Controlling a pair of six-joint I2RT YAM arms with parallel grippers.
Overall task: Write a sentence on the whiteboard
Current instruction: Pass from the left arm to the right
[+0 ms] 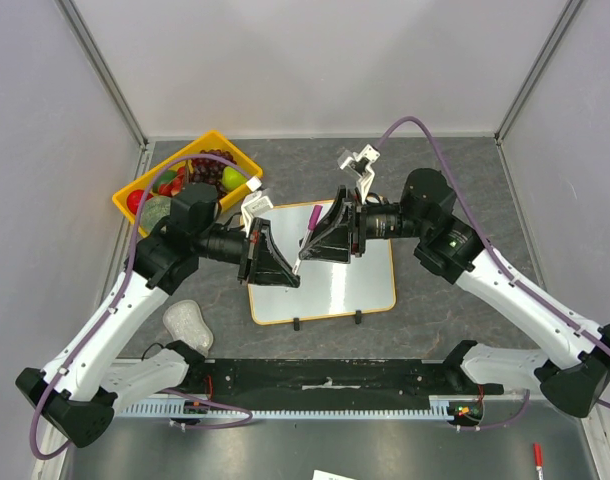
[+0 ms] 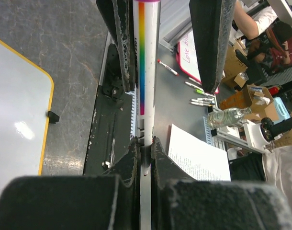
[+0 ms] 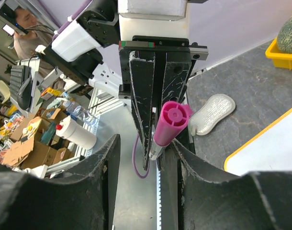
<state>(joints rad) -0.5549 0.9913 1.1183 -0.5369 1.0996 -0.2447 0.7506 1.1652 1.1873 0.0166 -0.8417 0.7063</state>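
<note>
left tool (image 2: 145, 148) at bottom of frame, clamped shut on marker (image 2: 145, 72), barrel held level so as to offer its capped end to the other arm. right tool (image 3: 146, 143) half narrowed about cap (image 3: 172, 120), magenta, gap showing on one side; cannot tell whether gripped. probably set up for handing marker over, right arm taking hold, the left then letting go. whiteboard (image 1: 335, 285) flat on counter (image 1: 454, 167) at centre of top view, right under both tools, bare of writing as far as visible, so ready for marker once uncapped.
</note>
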